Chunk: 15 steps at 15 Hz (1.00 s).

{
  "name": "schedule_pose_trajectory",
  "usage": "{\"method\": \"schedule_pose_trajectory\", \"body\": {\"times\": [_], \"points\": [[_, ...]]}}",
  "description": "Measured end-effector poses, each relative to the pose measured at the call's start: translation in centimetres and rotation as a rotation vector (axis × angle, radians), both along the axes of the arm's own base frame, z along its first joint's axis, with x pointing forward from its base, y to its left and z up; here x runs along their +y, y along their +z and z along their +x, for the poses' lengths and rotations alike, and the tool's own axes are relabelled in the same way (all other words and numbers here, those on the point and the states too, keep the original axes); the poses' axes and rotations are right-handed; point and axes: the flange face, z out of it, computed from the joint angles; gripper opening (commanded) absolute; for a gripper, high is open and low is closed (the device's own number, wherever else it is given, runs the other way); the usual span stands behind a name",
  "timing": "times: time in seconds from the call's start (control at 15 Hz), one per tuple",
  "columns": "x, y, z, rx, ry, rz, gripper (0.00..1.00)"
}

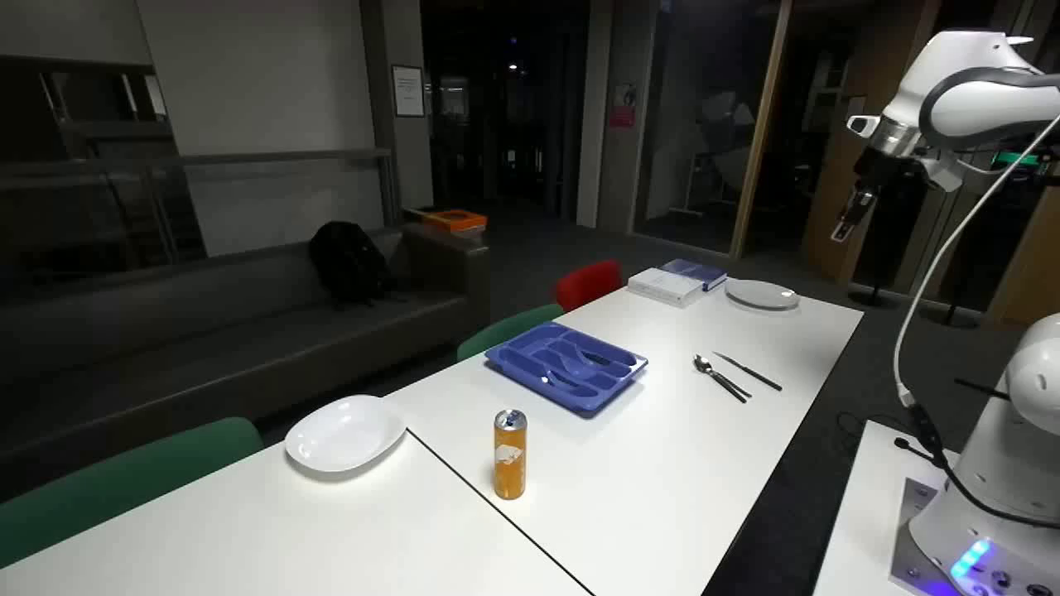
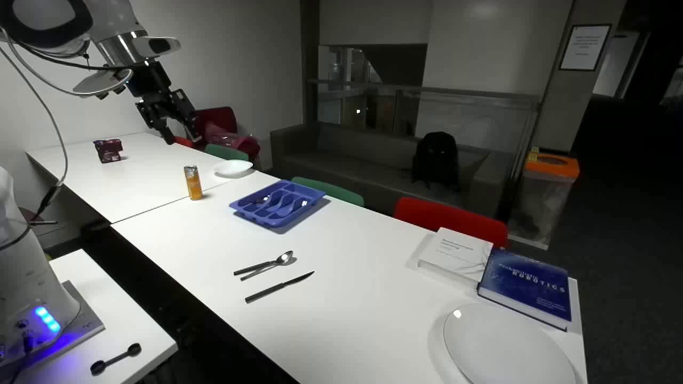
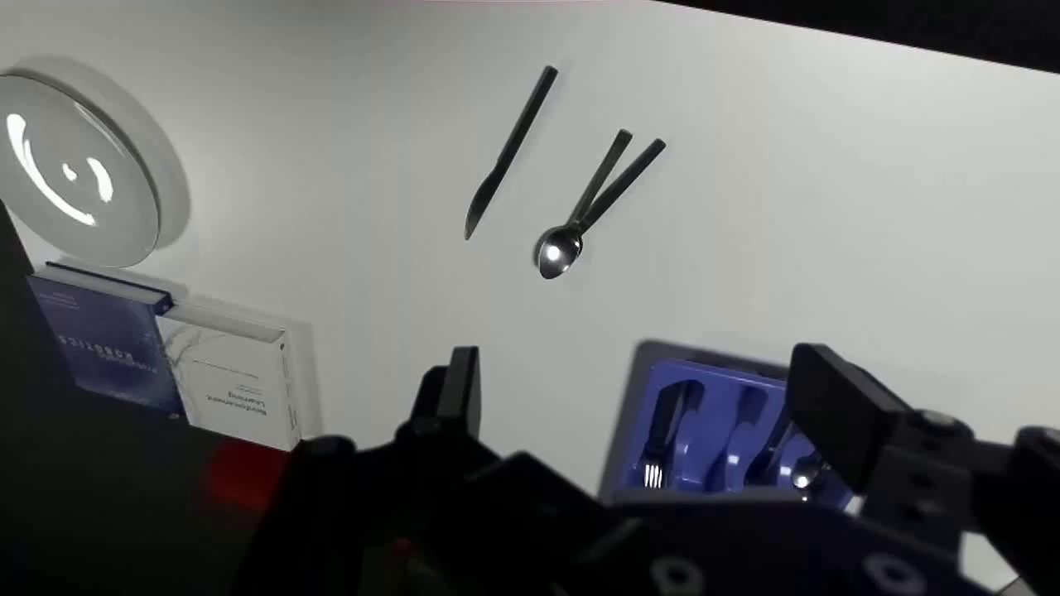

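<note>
Wrist view: the robot's fingers (image 3: 460, 389) are standing wide apart and loose, with just air between their tips. In both exterior views I am seeing them hanging up high, well apart from the things on the white worktop (image 1: 662, 463). Looking down past them, I am finding the blue tray (image 3: 716, 381), and one finger is hiding part of it. A fork (image 3: 656, 451) is resting in a slot of the tray. Near the tray, a spoon (image 3: 560, 251) is lying on the worktop, and its round end is covering the end of a dark-handled piece (image 3: 609, 161), so the two handles are making a V. A knife (image 3: 507, 157) is lying near them without touching.

In an exterior view, an orange can (image 1: 509, 463) is standing up straight near the tray, by the dark line (image 1: 464, 480) crossing the worktop. A white dish (image 1: 346, 430) is sitting near the end of that line. In an exterior view, a flat plate (image 2: 507, 346) is sitting near a blue book (image 2: 525, 282), and a white book (image 2: 456, 253) is lying right beside the blue one. A red chair (image 2: 448, 216) and green chairs (image 2: 339, 192) are lining the long edge. Farther back, a black bag (image 2: 437, 160) is resting on a gray couch (image 2: 341, 160), and an orange-topped bin (image 2: 544, 189) is standing by the couch's end.
</note>
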Motion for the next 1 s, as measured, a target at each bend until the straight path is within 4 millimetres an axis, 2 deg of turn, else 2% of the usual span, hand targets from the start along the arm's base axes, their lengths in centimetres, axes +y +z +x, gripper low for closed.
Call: {"method": "schedule_pose_trajectory", "body": {"times": [0.67,0.8,1.0], "points": [[0.2,-0.2,0.3,0.006,0.009,0.001,1.0],[0.7,-1.0,1.3,0.032,0.023,0.008,1.0],[1.2,-3.6,4.1,0.112,-0.014,0.038,1.0]]}}
